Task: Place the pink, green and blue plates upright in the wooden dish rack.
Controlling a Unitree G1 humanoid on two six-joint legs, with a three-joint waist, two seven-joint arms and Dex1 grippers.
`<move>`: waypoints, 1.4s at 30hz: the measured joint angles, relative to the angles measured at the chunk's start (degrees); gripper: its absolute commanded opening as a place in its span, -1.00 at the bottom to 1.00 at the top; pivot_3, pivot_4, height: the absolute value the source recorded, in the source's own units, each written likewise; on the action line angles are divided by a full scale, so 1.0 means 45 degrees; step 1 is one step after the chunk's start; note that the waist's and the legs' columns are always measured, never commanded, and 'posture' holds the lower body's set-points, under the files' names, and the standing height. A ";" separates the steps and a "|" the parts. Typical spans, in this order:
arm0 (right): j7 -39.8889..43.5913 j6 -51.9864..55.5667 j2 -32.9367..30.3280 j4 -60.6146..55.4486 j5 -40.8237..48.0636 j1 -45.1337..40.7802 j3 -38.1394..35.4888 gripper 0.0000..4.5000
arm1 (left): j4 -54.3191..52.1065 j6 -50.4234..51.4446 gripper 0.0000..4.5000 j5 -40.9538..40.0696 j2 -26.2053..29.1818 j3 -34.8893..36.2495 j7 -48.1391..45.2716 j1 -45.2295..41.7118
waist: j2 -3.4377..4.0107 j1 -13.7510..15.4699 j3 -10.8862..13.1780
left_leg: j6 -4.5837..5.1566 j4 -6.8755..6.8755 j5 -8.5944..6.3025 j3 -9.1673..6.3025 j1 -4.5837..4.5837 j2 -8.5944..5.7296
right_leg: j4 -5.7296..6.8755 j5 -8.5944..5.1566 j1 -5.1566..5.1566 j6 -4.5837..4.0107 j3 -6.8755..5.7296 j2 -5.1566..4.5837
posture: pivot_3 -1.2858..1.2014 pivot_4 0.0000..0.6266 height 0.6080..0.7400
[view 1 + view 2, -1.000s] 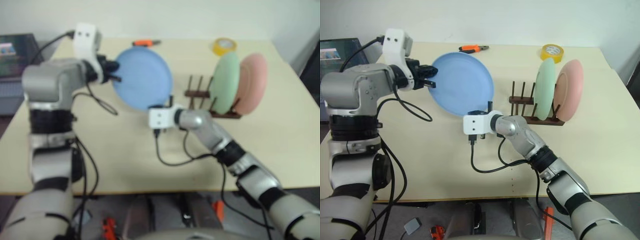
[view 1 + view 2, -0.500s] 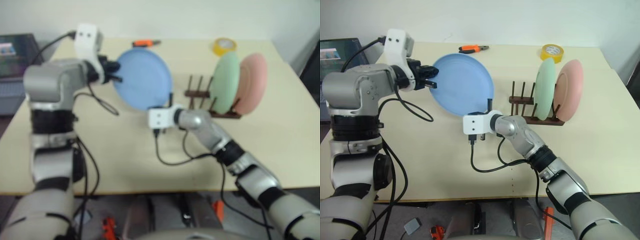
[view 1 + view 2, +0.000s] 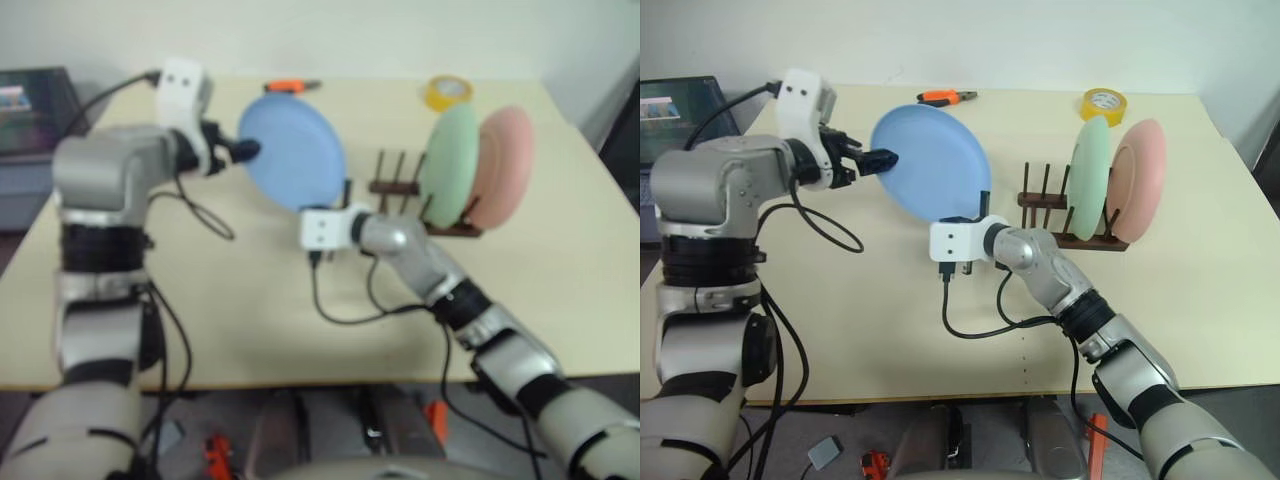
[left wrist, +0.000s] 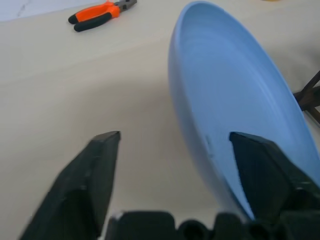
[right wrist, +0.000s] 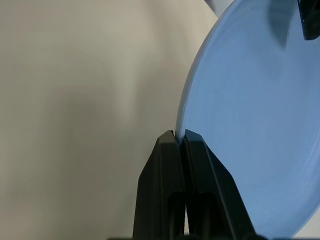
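Pale cream tabletop (image 3: 870,320) fills the scene, and above its middle I hold the blue plate (image 3: 930,160) tilted on edge, clear of the surface. My right gripper (image 5: 180,137) is clenched on the plate's lower rim, its two black fingers pinching the thin edge between them. My left gripper (image 4: 172,142) sits at the plate's opposite rim with its fingers (image 4: 97,160) spread wide apart, one on each side of the edge, released from it.

Just beyond the blue plate on my right stands the wooden dish rack (image 3: 1070,215), dark brown, its thin pegs rising in rows. The green plate (image 3: 1090,175) stands upright in it, and the pink plate (image 3: 1140,180) stands upright just behind that one, at the rack's far right end. The pegs nearest the blue plate are unfilled.

At the table's far edge lie orange-handled pliers (image 3: 945,97), and toward the far right corner sits a yellow tape roll (image 3: 1104,103), well apart from the rack. A black cable (image 3: 975,325) loops across the tabletop beneath my right wrist
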 measured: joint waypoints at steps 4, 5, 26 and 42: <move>-0.0067 -0.0033 0.0015 0.0000 0.0008 0.0000 -0.0010 -1.00 | -0.0330 -0.0581 0.77 -0.0153 0.0620 0.0143 -0.0729 0.0172 | 0.0000 -0.0019 0.0000 | -0.0001 0.0000 0.0000 -0.0002 -0.0001 0.0001 | -0.0001 0.0000 0.0000 0.0000 0.0000 -0.0001 | 0.03 -0.52 1.00; -0.0089 -0.0074 0.0016 0.0000 0.0010 0.0000 -0.0010 -1.00 | -0.0388 -0.0824 0.77 -0.0211 0.0798 0.0220 -0.0912 0.0216 | 0.0000 -0.0026 0.0000 | 0.0000 0.0000 0.0000 -0.0001 -0.0001 0.0001 | -0.0002 0.0000 0.0000 0.0000 -0.0001 -0.0001 | 0.03 -0.52 1.00; 0.0164 -0.0545 -0.0036 0.0456 0.1293 -0.0183 -0.1141 -1.00 | -0.2971 -0.4288 0.77 -0.1631 0.2994 0.2828 -0.3518 0.3541 | -0.0002 -0.0113 -0.0001 | 0.0001 0.0001 0.0000 -0.0003 -0.0002 0.0011 | -0.0007 -0.0002 0.0001 -0.0001 -0.0003 -0.0005 | 0.03 -0.52 1.00; 0.1001 0.2316 0.0330 -0.2439 0.5495 -0.0162 -0.4112 -1.00 | -0.3333 -0.5608 0.77 -0.2439 0.3052 0.3232 -0.4563 0.4680 | -0.0005 -0.0091 -0.0003 | 0.0002 0.0001 -0.0001 -0.0007 -0.0004 0.0024 | -0.0008 -0.0002 0.0006 -0.0001 -0.0009 -0.0012 | 0.03 -0.52 1.00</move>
